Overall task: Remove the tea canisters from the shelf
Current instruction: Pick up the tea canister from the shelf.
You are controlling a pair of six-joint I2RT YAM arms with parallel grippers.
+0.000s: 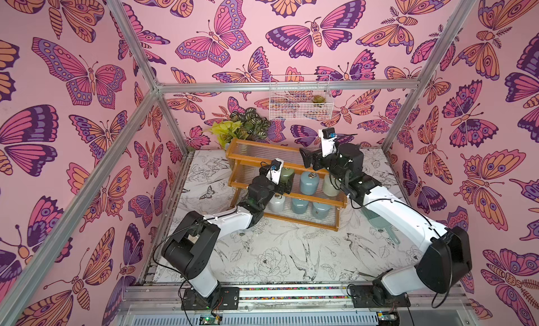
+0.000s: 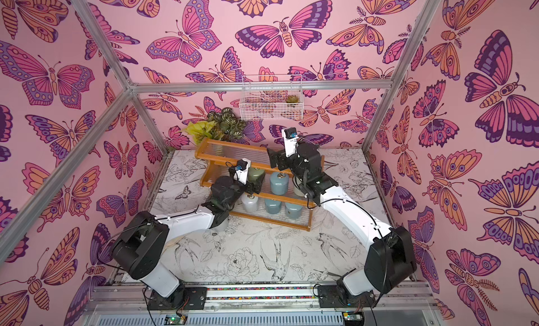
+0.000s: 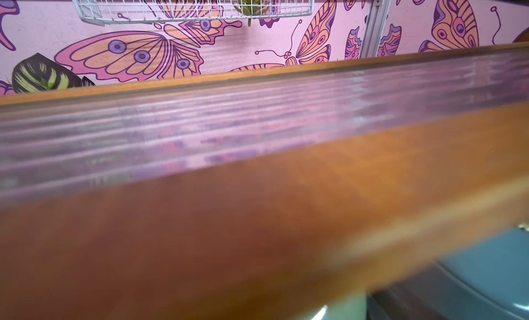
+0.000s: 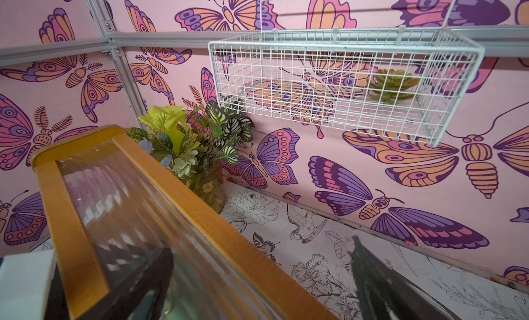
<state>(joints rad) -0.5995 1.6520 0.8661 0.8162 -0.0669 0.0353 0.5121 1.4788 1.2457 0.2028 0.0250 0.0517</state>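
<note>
OK, left jaws are spread wide at the middle tier of the shelf (image 1: 262, 152), either side of the sage green canister (image 1: 284, 173). Can't tell from the top views whether they touch it. Right jaws are also spread wide, holding nothing, over the right end of the shelf's top tier.

Both top views show six tea canisters on the shelf:
- Middle tier: the sage green one, a blue canister (image 1: 309, 182) and a cream canister (image 1: 329, 186).
- Bottom tier: a white canister (image 1: 276, 204) and two more blue canisters (image 1: 299, 205).

Left wrist view shows a blurred wooden shelf rail close up, plus slivers of a pale green canister (image 3: 340, 307) and a blue one (image 3: 486, 275).

Right wrist view shows both fingers (image 4: 380, 287). One is a dark shape in front of the top tier's ribbed plastic, the other is behind the shelf over the tabletop (image 4: 286, 218). That view also gives the clearest look at the potted plant (image 4: 189, 149) behind the shelf's left end, and at the wire basket (image 4: 343, 46) on the wall above the shelf, holding a succulent (image 4: 392, 84).
</note>
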